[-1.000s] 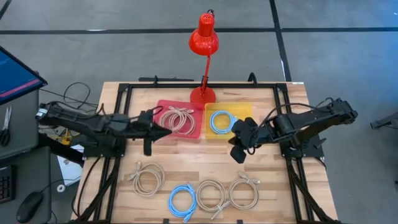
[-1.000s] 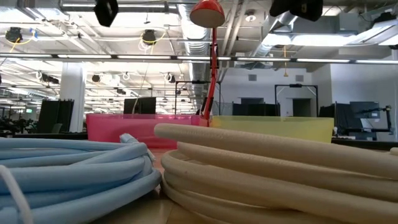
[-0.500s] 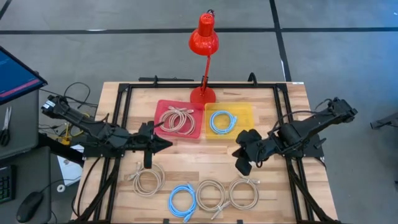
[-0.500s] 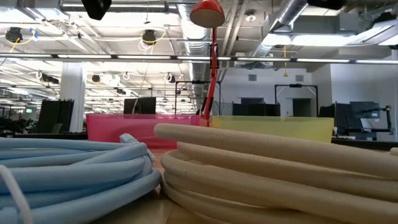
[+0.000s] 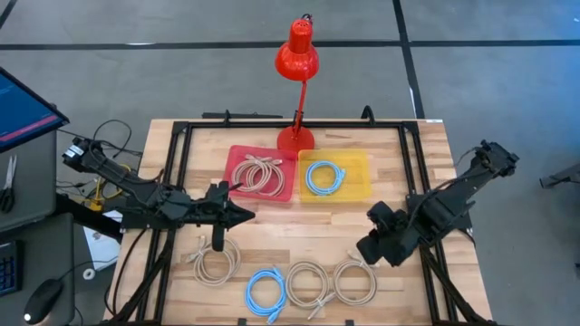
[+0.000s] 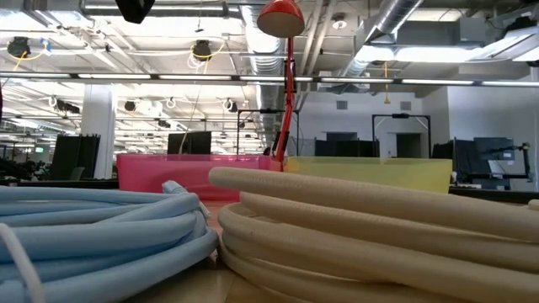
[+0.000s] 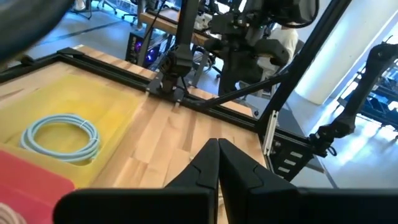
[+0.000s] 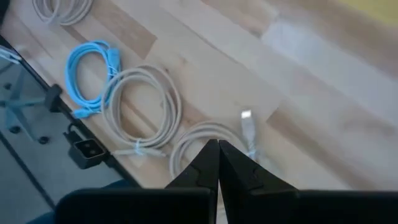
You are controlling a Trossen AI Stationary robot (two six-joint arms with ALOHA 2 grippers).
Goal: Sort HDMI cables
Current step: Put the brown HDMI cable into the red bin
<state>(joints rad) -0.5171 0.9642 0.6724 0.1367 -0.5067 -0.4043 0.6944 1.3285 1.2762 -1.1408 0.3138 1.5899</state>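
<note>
Four coils lie flat on the table's near part: a beige one (image 5: 216, 261), a light blue one (image 5: 266, 292) and two more beige ones (image 5: 306, 282) (image 5: 355, 281). A beige bundle (image 5: 258, 172) lies in the red tray (image 5: 237, 154), and a blue coil (image 5: 324, 177) lies in the yellow tray (image 5: 358, 161). My left gripper (image 5: 246, 215) is shut, between the red tray and the left beige coil. My right gripper (image 5: 367, 251) is shut above the rightmost beige coil (image 8: 193, 140), whose plug (image 8: 247, 124) shows beside the fingers.
A red desk lamp (image 5: 296, 54) stands at the far edge behind the trays. A black frame (image 5: 177, 181) runs round the tabletop. Bare wood (image 5: 299, 226) lies between the trays and the coils. The low view is filled by a blue coil (image 6: 93, 227) and a beige coil (image 6: 362, 236).
My right gripper has swung from beside the yellow tray toward the near edge and a little to the right, ending over the rightmost beige coil. My left gripper has drawn back from the red tray toward the near edge. No cable has moved.
</note>
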